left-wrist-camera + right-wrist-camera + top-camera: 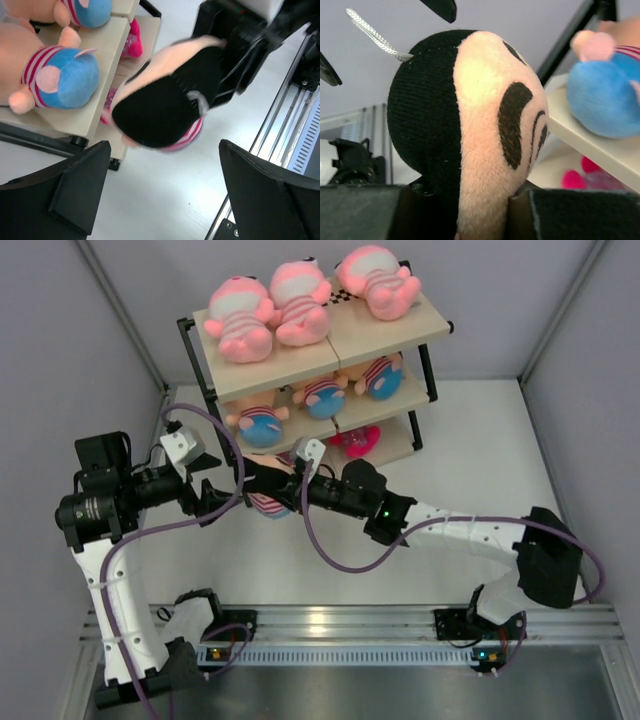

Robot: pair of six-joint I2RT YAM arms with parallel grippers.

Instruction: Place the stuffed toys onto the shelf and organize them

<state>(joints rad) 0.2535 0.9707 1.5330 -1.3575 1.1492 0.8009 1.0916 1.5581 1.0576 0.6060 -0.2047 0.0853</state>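
The shelf (400, 335) stands at the back. Three pink stuffed toys (290, 302) lie on its top board. Three boy dolls with blue bottoms (322, 395) lie on the middle board. My right gripper (275, 485) is shut on another dark-haired boy doll (268, 502) and holds it at the shelf's front left corner, near the bottom tier. In the right wrist view its fingers (565, 215) pinch the doll's head (470, 125). My left gripper (215, 498) is open and empty just left of that doll; in the left wrist view the doll (160, 110) hangs beyond the open gripper (162, 170).
A magenta toy (357, 440) lies on the bottom board; it also shows in the right wrist view (590, 175). Grey walls close in the white table on three sides. A metal rail (350, 620) runs along the near edge.
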